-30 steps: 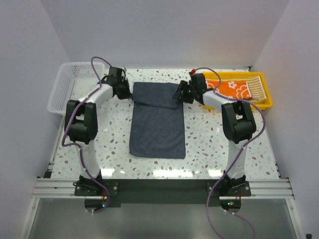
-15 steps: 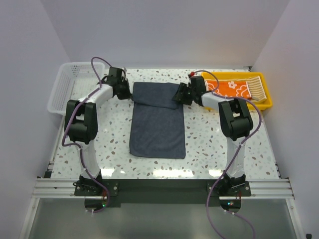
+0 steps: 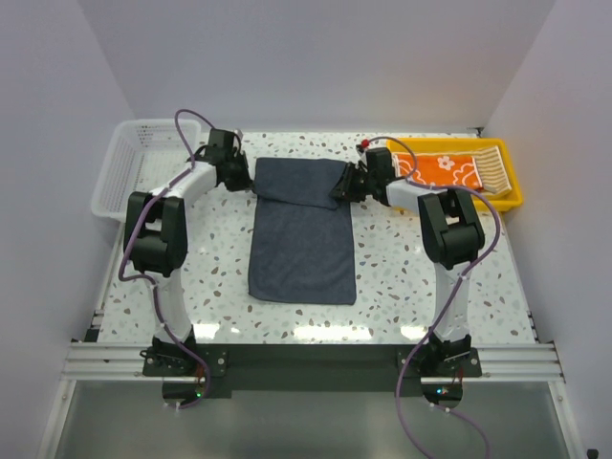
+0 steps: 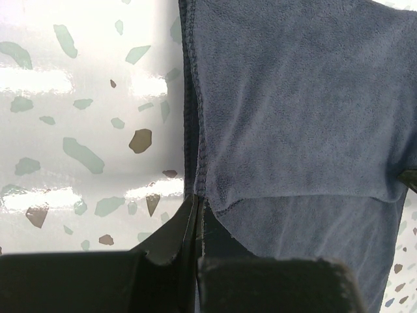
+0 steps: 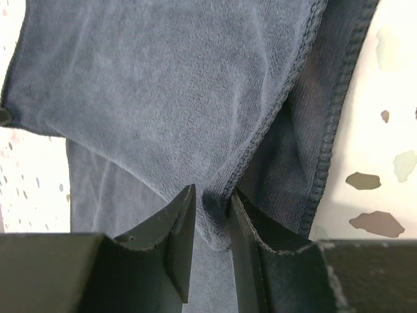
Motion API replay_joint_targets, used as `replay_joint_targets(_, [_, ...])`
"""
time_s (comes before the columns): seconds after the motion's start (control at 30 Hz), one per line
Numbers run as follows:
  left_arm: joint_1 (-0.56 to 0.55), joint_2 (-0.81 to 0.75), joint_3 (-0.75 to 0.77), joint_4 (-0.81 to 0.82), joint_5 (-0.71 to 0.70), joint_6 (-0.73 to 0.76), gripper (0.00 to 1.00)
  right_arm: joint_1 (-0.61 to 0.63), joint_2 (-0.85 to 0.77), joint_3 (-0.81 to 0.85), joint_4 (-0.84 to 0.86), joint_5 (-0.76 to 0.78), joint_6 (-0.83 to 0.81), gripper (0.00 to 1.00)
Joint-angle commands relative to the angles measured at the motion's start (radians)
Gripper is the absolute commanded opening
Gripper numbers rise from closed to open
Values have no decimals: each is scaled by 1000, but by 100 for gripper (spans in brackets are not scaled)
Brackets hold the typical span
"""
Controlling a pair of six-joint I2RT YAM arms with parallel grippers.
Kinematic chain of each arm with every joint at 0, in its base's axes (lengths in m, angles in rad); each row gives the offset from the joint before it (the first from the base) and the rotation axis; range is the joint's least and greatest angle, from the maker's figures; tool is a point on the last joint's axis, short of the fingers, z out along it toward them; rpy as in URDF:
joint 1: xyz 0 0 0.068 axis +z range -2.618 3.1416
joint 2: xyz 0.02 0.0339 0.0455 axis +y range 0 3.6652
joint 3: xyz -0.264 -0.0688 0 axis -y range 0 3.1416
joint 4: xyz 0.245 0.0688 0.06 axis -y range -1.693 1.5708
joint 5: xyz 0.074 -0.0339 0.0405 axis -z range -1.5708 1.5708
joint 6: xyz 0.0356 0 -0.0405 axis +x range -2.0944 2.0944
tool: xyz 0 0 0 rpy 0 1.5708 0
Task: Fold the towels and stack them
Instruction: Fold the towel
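Running near-to-far, the dark towel (image 3: 302, 239) has its folded far left corner pinched by the left gripper (image 4: 197, 207), and the right gripper (image 5: 212, 197) is closing on the right one.

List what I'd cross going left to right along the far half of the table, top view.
white mesh basket → left arm's fingers → dark blue-grey towel → right arm's fingers → orange flower-print towel → tan striped towel

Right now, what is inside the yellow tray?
The yellow tray holds an orange towel with white flower prints and, at its right end, a tan-and-white striped towel. The right arm covers its left end; anything beneath the towels is hidden.
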Motion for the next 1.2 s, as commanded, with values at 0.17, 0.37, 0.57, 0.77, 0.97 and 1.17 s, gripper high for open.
replay_joint_targets(0.17, [2,-7,1,-4,13,30,0,-3,-52,-15,24,-78,-50,30])
replay_joint_targets(0.37, [2,-9,1,-10,8,34,0,-17,-58,-43,2,-105,-108,24])
replay_joint_targets(0.57, [2,-7,7,-15,8,40,0,-32,-60,-39,-13,-131,-136,11])
replay_joint_targets(0.77, [7,-13,53,-50,-2,41,0,-63,-84,34,-111,-130,-151,1])
replay_joint_targets(0.97, [15,-29,108,-96,-18,40,0,-83,-118,129,-295,-96,-154,0])
replay_joint_targets(1.17, [15,-68,121,-136,8,38,0,-86,-166,176,-448,-81,-145,0])
